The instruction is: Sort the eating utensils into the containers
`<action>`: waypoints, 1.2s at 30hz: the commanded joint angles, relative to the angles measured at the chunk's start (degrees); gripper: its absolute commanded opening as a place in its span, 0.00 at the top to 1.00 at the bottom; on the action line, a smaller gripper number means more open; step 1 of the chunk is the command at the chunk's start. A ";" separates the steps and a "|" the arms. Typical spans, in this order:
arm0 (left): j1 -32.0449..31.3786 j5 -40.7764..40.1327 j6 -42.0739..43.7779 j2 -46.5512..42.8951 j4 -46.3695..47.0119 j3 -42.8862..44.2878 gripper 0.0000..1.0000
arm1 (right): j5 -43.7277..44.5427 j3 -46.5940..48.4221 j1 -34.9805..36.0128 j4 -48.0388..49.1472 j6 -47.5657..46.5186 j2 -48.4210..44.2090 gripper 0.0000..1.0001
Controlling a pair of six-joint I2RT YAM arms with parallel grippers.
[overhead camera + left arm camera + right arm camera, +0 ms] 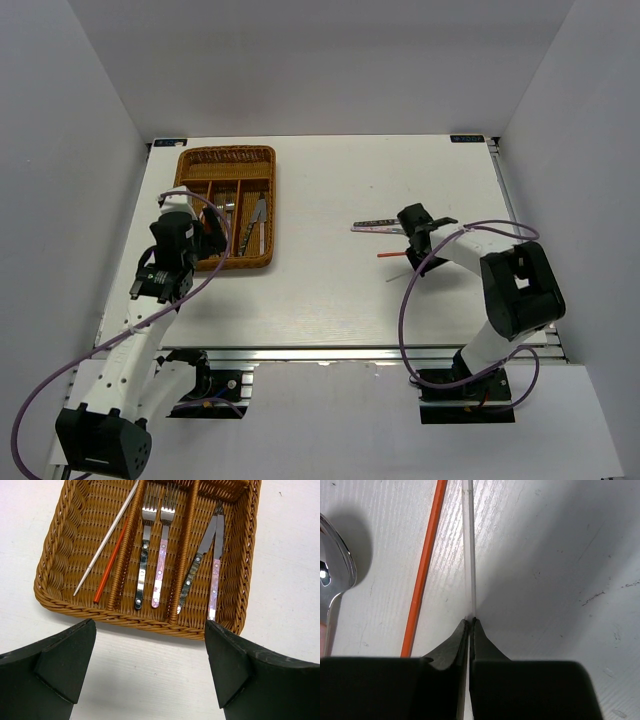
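The wicker tray [262,262] sits at the table's far left and fills the left wrist view [55,555]. It holds a pale chopstick [106,541] and a red chopstick [110,562] in the left slot, two forks [150,550] in the middle, two knives [205,560] on the right. My left gripper [150,670] is open and empty just before the tray's near edge. My right gripper [470,622] is shut on a pale chopstick [469,540] at the table surface. A red chopstick [425,565] lies beside it, and a spoon [332,575] at the left.
In the top view the spoons [378,227] lie on the table just left of the right gripper [418,250], with the red chopstick [392,254] below them. Grey walls enclose the table on three sides.
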 commanded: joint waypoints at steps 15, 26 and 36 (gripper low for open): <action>-1.82 22.24 -4.39 0.89 5.70 -0.78 0.02 | -3.89 -13.41 2.38 4.75 -11.84 -28.02 1.00; -8.05 48.67 -28.59 8.26 37.97 -3.88 0.02 | -38.69 -10.79 17.50 50.46 -45.99 -26.89 1.00; -9.90 42.58 -25.85 10.64 34.36 -4.22 0.02 | -42.30 -1.30 27.61 54.34 -46.78 -16.88 1.00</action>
